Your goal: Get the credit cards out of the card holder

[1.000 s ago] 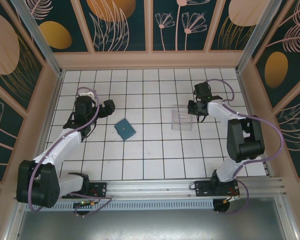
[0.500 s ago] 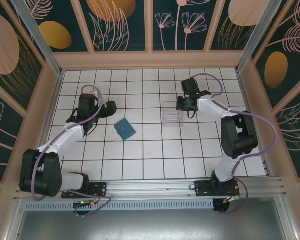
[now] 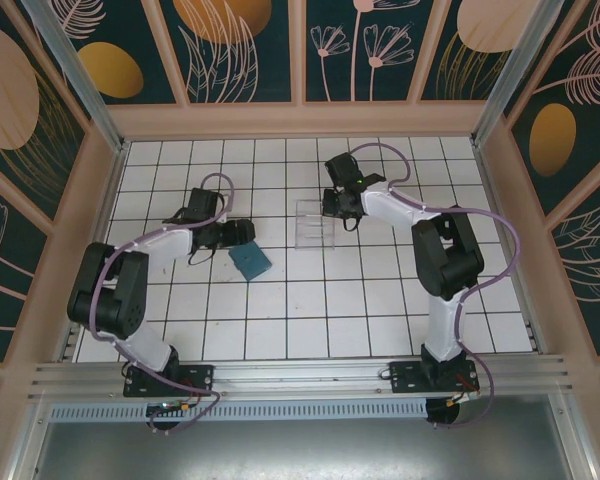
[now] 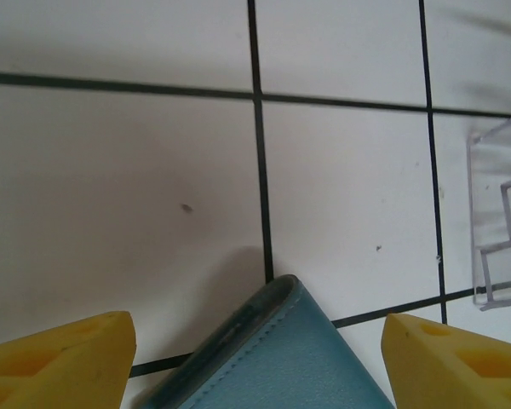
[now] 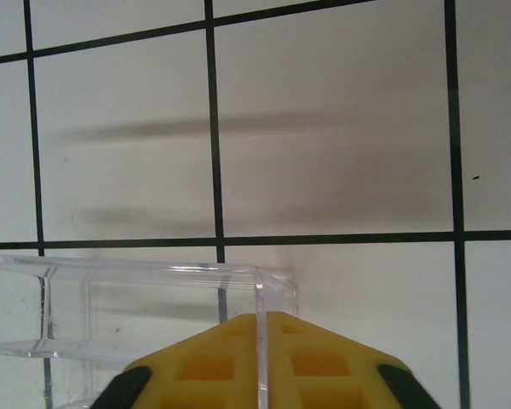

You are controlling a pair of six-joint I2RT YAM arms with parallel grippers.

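card holder (image 3: 250, 260) lying folded on tiled table (image 3: 310, 300), inside hidden | left gripper (image 3: 242, 234) spreading wide, flanking its corner | right gripper (image 3: 330, 205) clamping clear tray (image 3: 315, 225) wall, fingertips in view

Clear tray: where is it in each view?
Top external: clear tray just beyond centre, at the right gripper.
Left wrist: clear tray at right edge, beyond the card holder corner.
Right wrist: clear tray bottom left, one wall between the yellow fingers.
Shared landmark: the table and its black grid lines.
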